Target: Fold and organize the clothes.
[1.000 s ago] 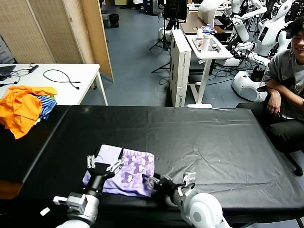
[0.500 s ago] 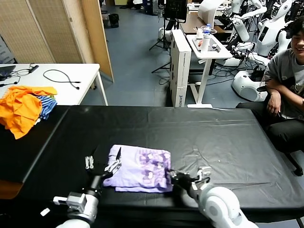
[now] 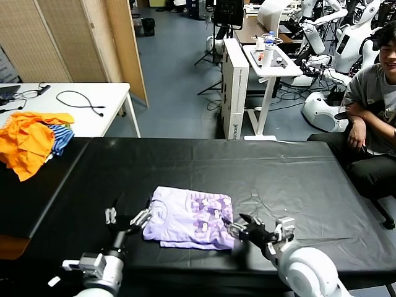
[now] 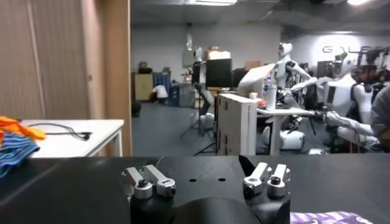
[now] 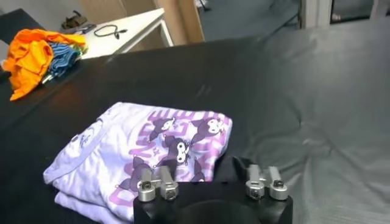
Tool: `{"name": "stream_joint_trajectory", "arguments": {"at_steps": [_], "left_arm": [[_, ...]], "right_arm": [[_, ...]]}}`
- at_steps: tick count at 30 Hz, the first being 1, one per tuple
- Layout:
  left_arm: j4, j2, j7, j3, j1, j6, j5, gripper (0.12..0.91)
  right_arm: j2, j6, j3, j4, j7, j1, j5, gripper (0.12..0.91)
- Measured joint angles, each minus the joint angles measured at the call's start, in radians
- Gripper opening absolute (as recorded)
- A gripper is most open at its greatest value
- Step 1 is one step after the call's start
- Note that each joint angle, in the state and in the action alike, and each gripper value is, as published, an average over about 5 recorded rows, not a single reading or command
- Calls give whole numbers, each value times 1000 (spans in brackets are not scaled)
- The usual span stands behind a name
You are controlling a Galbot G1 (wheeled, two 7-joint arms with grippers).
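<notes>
Folded T-shirt (image 3: 189, 217) lies flat on black table (image 3: 297, 179) between both grippers. Right gripper (image 3: 257, 230) spread, empty, at its right edge; left gripper (image 3: 127, 218) spread, empty, at its left edge.

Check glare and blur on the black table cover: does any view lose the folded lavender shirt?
Head view: soft sheen streaks on the black table cover, T-shirt evenly lit and sharp. Right wrist view: broad glare on the cover's wrinkles, shirt print clear, right gripper slightly soft. Left wrist view: left gripper dark against the bright room, only a shirt corner shows.
</notes>
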Motion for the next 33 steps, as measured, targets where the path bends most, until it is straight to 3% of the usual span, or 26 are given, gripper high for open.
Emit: {"name": "stream_joint_trajectory", "arguments": {"at_steps": [4,8,14,22,33], "left_arm": [[10,10,4,-9,17,-32,-9,907],[-5,20,-21,-8,46,2,-7,907],[-10,40,-34,-10,91,17,-18,907],[13,53,-31,-12,112,11,-21,907],[-44,65,-43,-41,187,57,-83,907]], "right_arm": [[4,0,55,47,-21,-58,-57,900],[23,48,103,88,-46,-132,-129,907],[67,280,126,102,-102,-270,-292,907],[99,511,142,124,-117,-404,-425,907],[114,599,185,154,-108,-488,-481,907]]}}
